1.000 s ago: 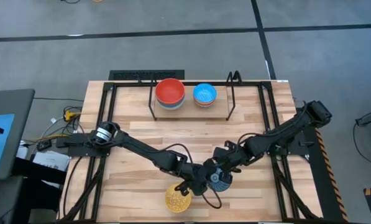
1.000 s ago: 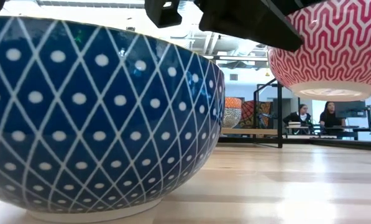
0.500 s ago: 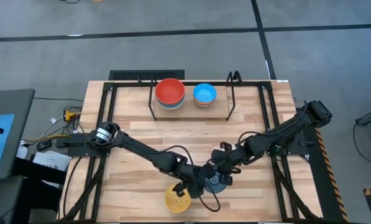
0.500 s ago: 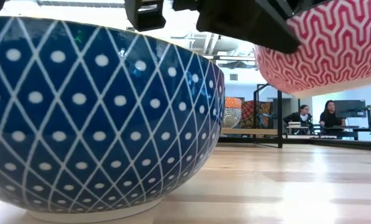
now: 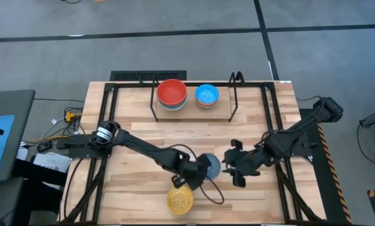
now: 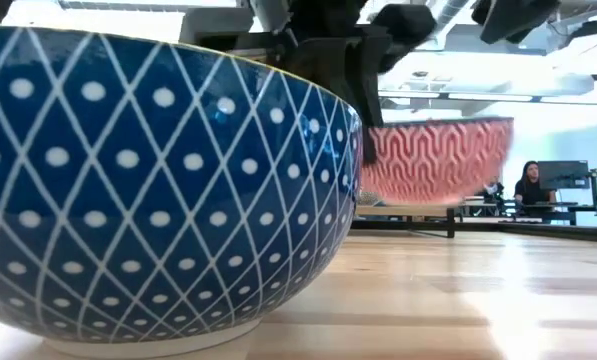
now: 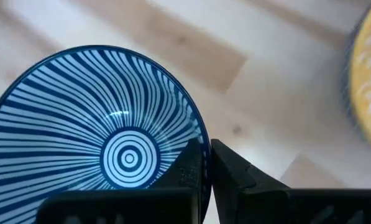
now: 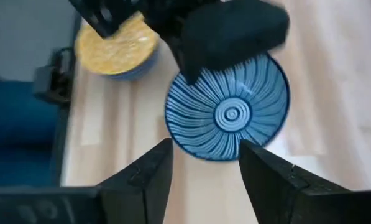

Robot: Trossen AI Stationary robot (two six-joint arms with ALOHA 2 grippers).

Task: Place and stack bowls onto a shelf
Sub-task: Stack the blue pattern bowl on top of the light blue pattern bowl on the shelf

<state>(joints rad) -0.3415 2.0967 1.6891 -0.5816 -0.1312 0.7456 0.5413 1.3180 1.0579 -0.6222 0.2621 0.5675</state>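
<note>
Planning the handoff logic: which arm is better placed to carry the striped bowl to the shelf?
Left. The left gripper is shut on the striped bowl's rim; the right gripper is open and apart from it. The shelf has room beside its stacks.

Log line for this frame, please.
left gripper: shut on striped bowl rim, lifted | right gripper: open, clear of it | yellow bowl: on table

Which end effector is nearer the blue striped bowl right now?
Left. The left end effector is clamped on the rim of the blue striped bowl, holding it above the table. The right end effector sits open just beside the bowl, not touching it.
</note>
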